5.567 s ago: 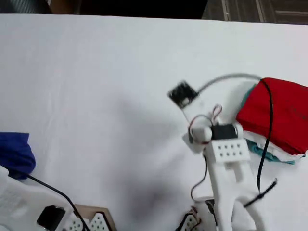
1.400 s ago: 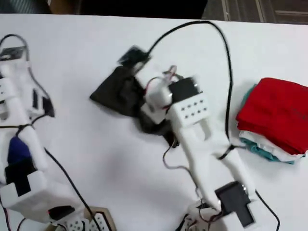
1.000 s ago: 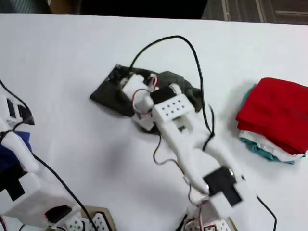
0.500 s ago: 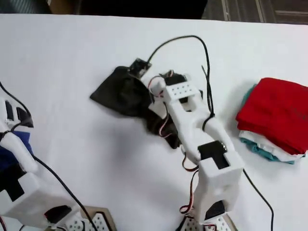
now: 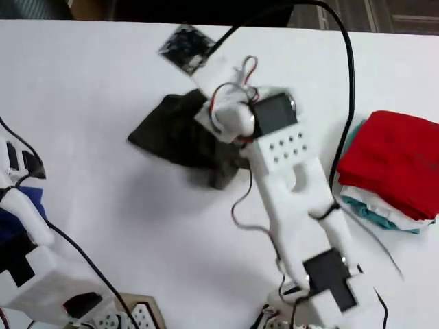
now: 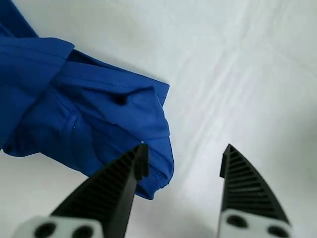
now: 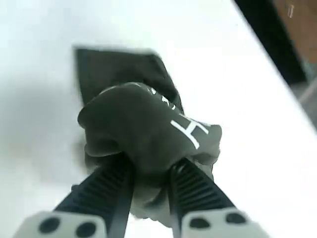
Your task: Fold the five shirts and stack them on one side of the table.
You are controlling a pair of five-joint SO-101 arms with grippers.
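Right wrist: pincer [image 7: 151,167] tight on shirt [image 7: 143,124]

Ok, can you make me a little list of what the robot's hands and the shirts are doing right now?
Right hand: shut on the black shirt, a bunch pinched between its fingers
Black shirt: crumpled, partly lying on the table
Left hand: open, beside the blue shirt, holding nothing
Blue shirt: rumpled, not folded
Stack: red on top, white and teal under it, by the table edge
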